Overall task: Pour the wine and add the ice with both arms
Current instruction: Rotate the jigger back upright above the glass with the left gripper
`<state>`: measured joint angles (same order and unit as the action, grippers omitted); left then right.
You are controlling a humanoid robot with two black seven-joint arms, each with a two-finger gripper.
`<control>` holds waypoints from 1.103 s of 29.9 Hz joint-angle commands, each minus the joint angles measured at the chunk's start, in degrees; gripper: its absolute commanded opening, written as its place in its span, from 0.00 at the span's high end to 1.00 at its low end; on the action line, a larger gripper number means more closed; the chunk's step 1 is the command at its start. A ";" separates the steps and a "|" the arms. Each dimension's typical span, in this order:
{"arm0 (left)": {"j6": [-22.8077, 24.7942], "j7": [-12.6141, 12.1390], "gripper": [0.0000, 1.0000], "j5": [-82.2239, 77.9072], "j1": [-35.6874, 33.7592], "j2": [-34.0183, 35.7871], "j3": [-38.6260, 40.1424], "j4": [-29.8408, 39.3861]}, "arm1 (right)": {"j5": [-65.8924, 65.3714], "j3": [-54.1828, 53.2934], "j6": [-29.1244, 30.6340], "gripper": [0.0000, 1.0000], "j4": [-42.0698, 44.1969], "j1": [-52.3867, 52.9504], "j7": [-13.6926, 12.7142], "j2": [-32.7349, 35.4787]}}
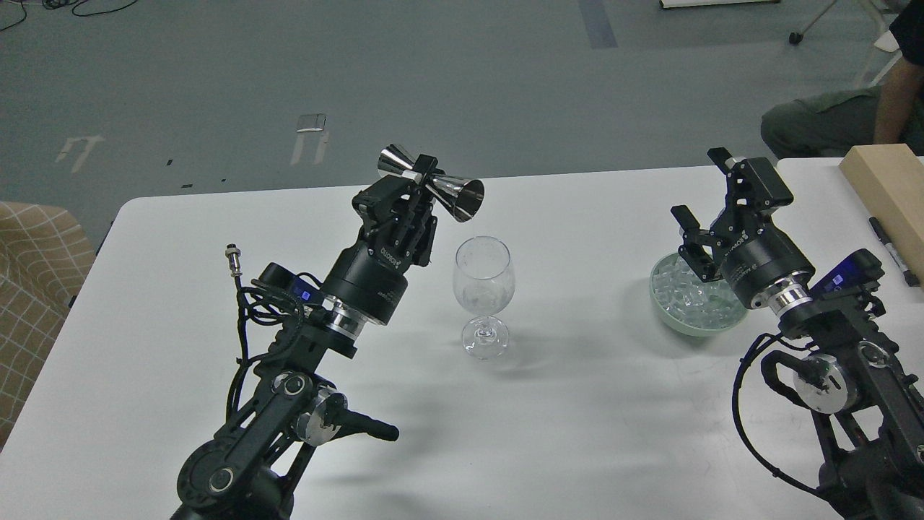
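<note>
A clear stemmed wine glass (pixel 483 292) stands upright on the white table (pixel 577 404). My left gripper (pixel 421 180) is shut on the waist of a shiny metal jigger (pixel 433 182), held on its side above and left of the glass, its open mouth facing right over the glass rim. A pale green bowl (pixel 668 318) at the right holds a heap of clear ice (pixel 693 296). My right gripper (pixel 702 184) is open and empty, its fingers spread wide just above the bowl's far side.
A light wooden block (pixel 891 195) and a black marker pen (pixel 893 250) lie at the table's right edge. A seated person (pixel 844 119) is beyond the far right corner. A chequered cushion (pixel 36 282) sits left of the table.
</note>
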<state>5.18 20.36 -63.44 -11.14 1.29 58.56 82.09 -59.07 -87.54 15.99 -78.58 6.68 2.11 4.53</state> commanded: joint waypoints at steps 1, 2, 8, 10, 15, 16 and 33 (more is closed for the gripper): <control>0.00 1.09 0.90 -1.43 0.15 0.02 -0.03 0.09 | 0.01 0.00 0.00 0.00 -0.08 -0.17 0.00 0.04; 0.00 1.17 0.90 -1.86 0.15 0.02 -0.03 0.17 | 0.01 0.00 0.00 0.00 -0.17 -0.17 0.00 -0.05; 0.00 1.79 0.90 -4.41 -0.03 0.02 -0.03 0.35 | 0.01 0.00 0.00 0.00 -0.52 -0.17 0.00 -0.05; 0.00 2.49 0.90 -5.12 0.06 0.02 -0.03 0.44 | 0.01 0.00 -0.09 0.00 -0.61 -0.17 0.00 0.04; 0.00 2.85 0.90 -7.14 0.33 -0.06 -0.03 0.61 | 0.01 0.09 -0.09 0.00 -0.96 -0.26 0.00 0.13; 0.00 2.85 0.90 -7.40 0.41 -0.06 -0.03 0.79 | 0.01 0.00 0.00 0.00 -0.96 -0.26 0.00 0.13; -6.68 -9.54 0.93 8.41 -0.03 -1.29 1.20 6.32 | 0.01 0.09 -0.09 0.00 -1.67 -0.43 -0.08 0.22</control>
<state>0.47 12.93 -58.30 -10.88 0.08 59.74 87.69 -59.06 -87.45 15.99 -80.31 6.34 2.11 4.73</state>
